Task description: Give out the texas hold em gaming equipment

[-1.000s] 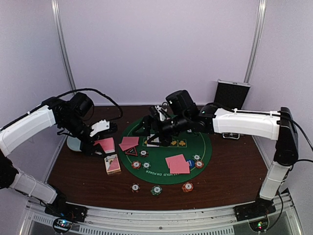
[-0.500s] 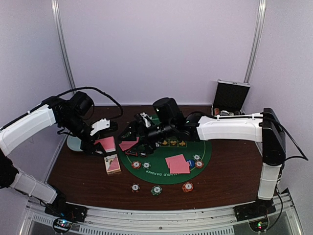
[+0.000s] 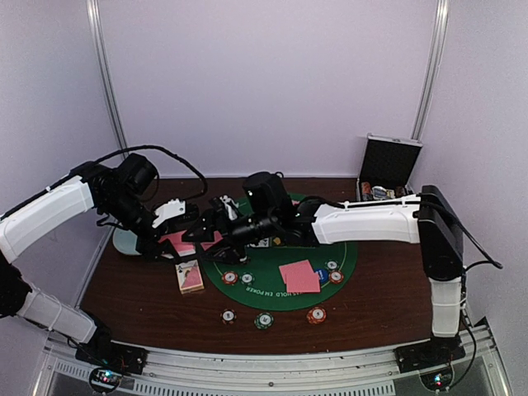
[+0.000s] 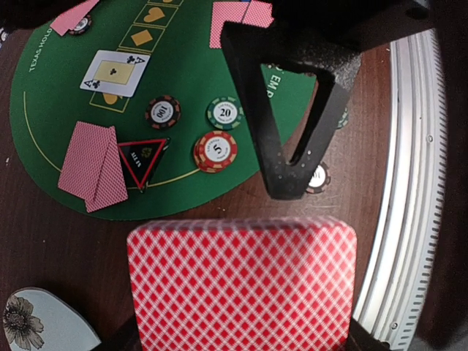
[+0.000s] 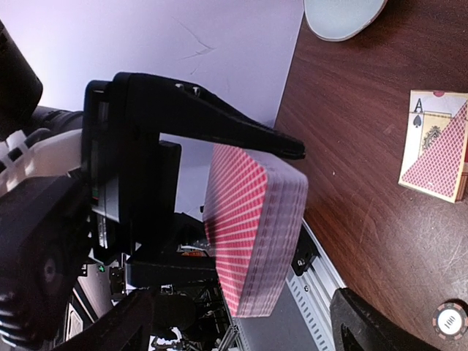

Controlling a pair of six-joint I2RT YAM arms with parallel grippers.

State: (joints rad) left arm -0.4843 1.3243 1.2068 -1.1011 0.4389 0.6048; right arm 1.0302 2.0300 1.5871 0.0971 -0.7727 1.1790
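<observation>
**Left hand** (image 3: 175, 235): pressed in on the deck (image 4: 241, 285) of red-backed cards, pinching it by two opposite edges. The deck hangs above the surface (image 3: 396, 289) toward its left edge, just off the rim of the green mat (image 3: 338, 256) and clear of the wood. Its back faces the left wrist camera, and the far end of the pack sticks out free of the fingers. This reads as a presenting hold: one arm serves as card holder so the other can strip cards from the free end.

**Right hand** (image 3: 202, 231): reaches across the mat to the deck. Its fingers are spread, one on either side of the pack in its own wrist view. I can make out no contact, and nothing is pinched yet.

**Deck:** thick and squared, edges flush, corners rounded, with a red-and-white diamond lattice on the back. It is probably slick. A light pinch should slide one card off; a deep bite would likely take several.

**Already laid out:**
- A pair of face-down cards (image 4: 88, 164) lies at the mat's left rim, with the black red-edged triangular marker (image 4: 142, 161) just beside it.
- A second pair (image 3: 299, 276) lies toward the mat's right, near the blue button (image 3: 322, 275).
- A face-up ace (image 4: 115, 73) sits in the mat's printed row.
- Chips (image 4: 216, 150) sit along the mat's near rim, and three more (image 3: 263, 320) rest on bare wood toward the near edge.
- A card box (image 3: 190, 277) lies nearer the near edge than the held deck.
- A pale dish (image 3: 124, 241) sits at the left edge.
</observation>
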